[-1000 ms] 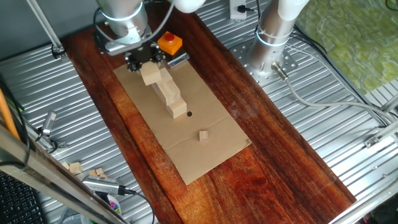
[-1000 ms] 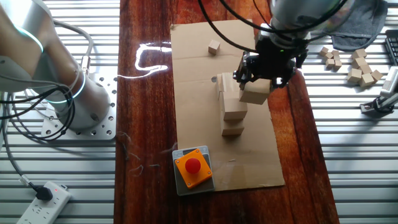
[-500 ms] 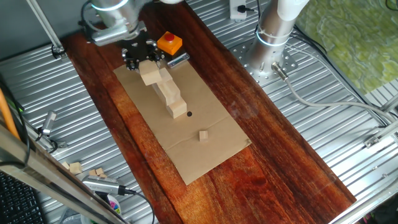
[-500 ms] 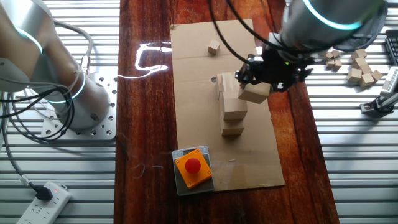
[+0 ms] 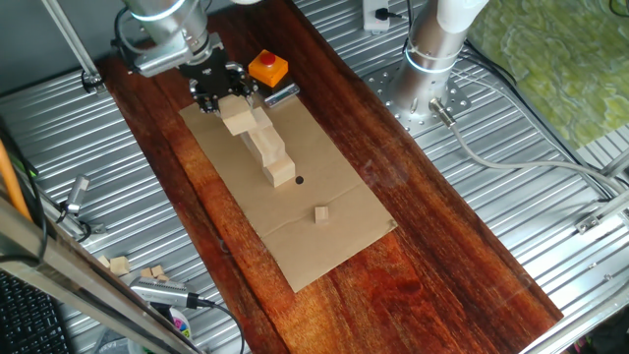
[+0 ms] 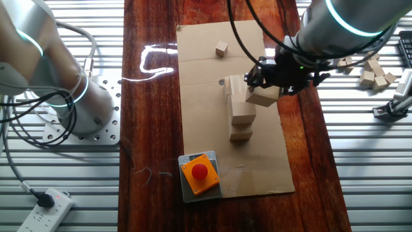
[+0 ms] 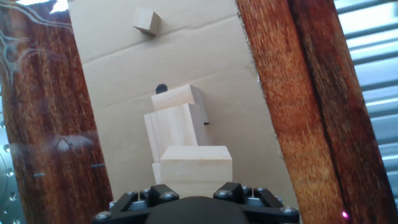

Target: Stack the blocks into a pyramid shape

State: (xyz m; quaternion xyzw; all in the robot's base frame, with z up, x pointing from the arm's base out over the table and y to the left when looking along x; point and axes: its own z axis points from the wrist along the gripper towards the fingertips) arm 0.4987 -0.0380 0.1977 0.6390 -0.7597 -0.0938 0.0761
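The blocks point(image 6: 239, 108) stand in a short stepped row on the cardboard sheet point(image 6: 206, 148) in the middle of the wooden surface point(image 6: 151, 129), and the fingers point(image 6: 264, 84) are closed on one more pale block point(image 6: 262, 96) just right of the row. A tiny wooden cube point(image 6: 221, 49) lies apart at the far end of the sheet, an orange block with a red button point(image 6: 199, 173) at its near end.

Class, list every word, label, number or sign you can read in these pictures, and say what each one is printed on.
None can be read: the blocks, the cardboard sheet and the orange button box show plain faces, and the power strip is too small to show any marking.
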